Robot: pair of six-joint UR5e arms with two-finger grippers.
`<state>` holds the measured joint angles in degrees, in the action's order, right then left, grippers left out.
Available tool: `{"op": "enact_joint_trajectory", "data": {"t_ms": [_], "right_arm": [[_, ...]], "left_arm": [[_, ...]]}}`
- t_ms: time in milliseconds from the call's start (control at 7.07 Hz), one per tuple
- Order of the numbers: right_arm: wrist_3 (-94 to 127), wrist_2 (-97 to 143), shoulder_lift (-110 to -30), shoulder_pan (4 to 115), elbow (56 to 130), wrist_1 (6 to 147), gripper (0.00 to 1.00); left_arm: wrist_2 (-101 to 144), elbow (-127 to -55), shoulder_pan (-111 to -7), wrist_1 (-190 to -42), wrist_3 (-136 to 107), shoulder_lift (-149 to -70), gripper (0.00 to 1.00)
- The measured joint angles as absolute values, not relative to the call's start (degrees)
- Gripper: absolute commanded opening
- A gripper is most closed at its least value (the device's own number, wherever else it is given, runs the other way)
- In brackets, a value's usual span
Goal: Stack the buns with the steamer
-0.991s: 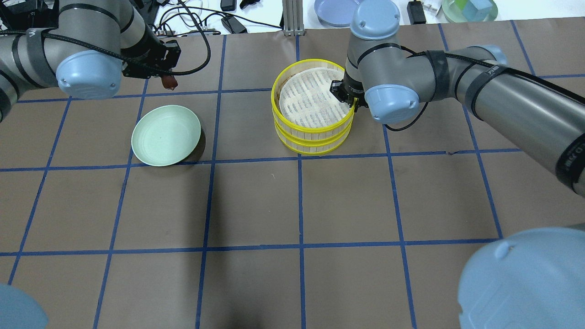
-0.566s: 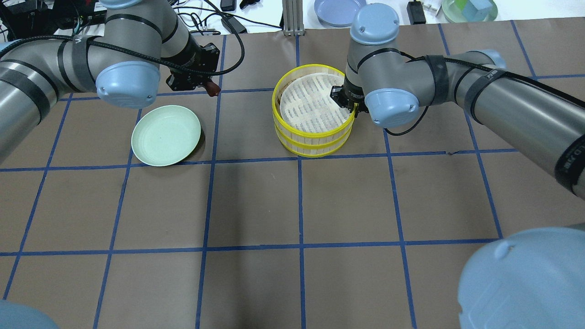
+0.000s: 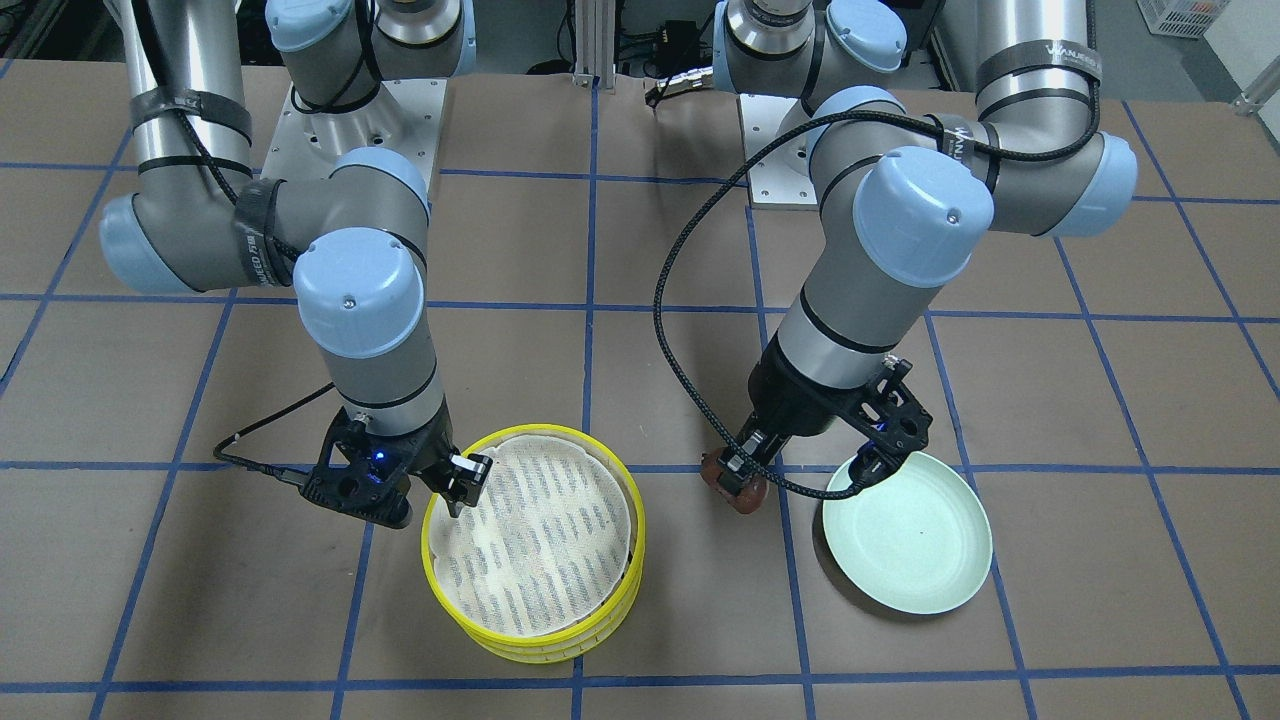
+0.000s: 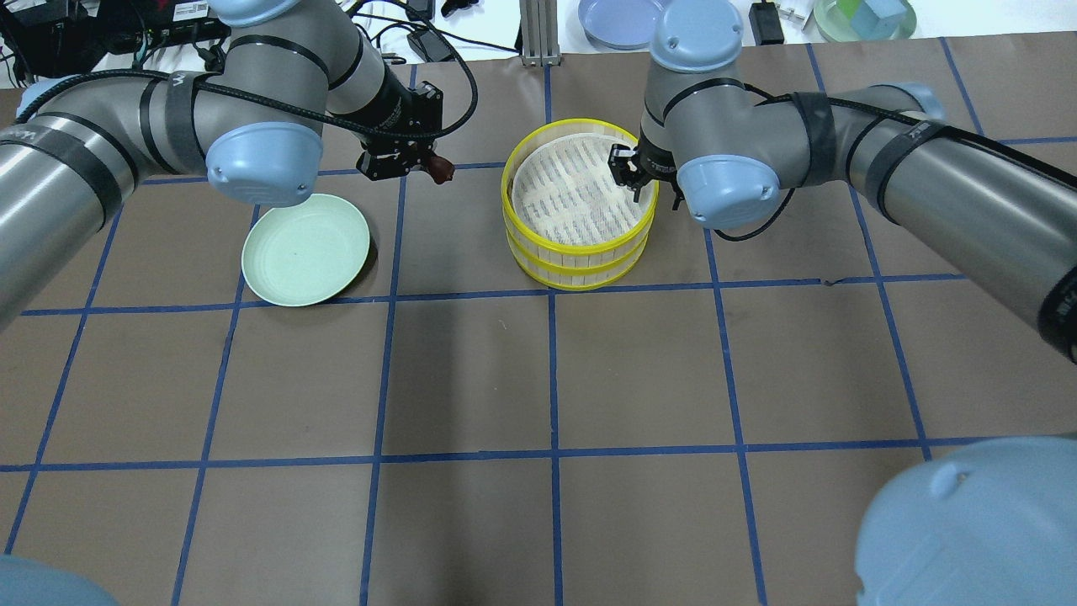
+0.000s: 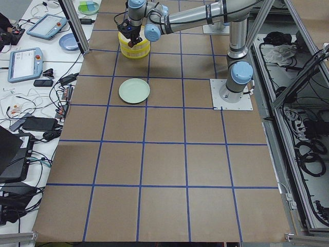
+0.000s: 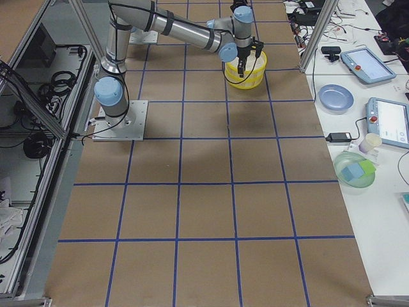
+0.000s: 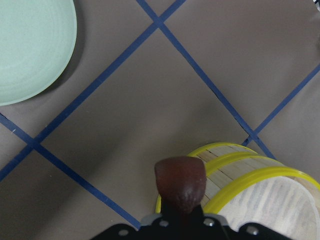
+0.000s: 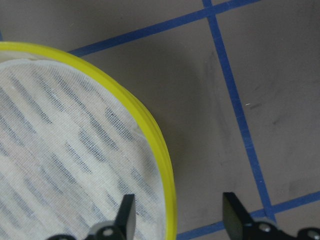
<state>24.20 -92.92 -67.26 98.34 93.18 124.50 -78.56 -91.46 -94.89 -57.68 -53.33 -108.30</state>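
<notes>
A yellow two-tier steamer (image 4: 580, 252) with a white cloth liner stands at the back middle of the table; it also shows in the front view (image 3: 540, 640). My left gripper (image 4: 425, 168) is shut on the dark reddish-brown bun (image 4: 438, 172) and holds it above the table between the pale green plate (image 4: 305, 249) and the steamer. In the left wrist view the bun (image 7: 180, 182) hangs just short of the steamer's rim (image 7: 260, 175). My right gripper (image 8: 177, 210) is open, its fingers astride the steamer's rim (image 8: 155, 145). The cream-white bun is hidden.
The pale green plate (image 3: 910, 530) is empty. Beyond the table's back edge are a blue plate (image 4: 618, 21), a green bowl (image 4: 862, 17), cables and an aluminium post (image 4: 534, 34). Blue tape lines grid the brown table.
My left arm has carried the brown bun to the right, from behind the plate towards the steamer. The upper steamer tier now sits squarer on the lower one.
</notes>
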Motion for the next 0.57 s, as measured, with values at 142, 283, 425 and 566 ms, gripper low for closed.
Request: {"op": "enact_joint_trajectory", "data": {"t_ms": [142,283,425,566], "right_arm": [[21.0,-92.77,-70.37,97.26,92.67,121.24,1.0],[17.0,-92.61,-74.75,95.58,91.41,115.56,1.0],[13.36,-92.55,-79.57,94.09,89.81,108.09,1.0],[10.23,-92.56,-84.41,93.41,88.67,100.76,1.0]], "left_arm": [[-77.07,-91.46,-95.39,-57.16,-53.63,-109.12,0.07],[-75.37,-91.44,-96.34,-55.73,-53.71,-109.96,0.13],[-73.99,-91.39,-97.9,-52.94,-53.83,-110.93,0.2],[-73.15,-91.2,-99.53,-50.47,-54.08,-112.02,0.47]]}}
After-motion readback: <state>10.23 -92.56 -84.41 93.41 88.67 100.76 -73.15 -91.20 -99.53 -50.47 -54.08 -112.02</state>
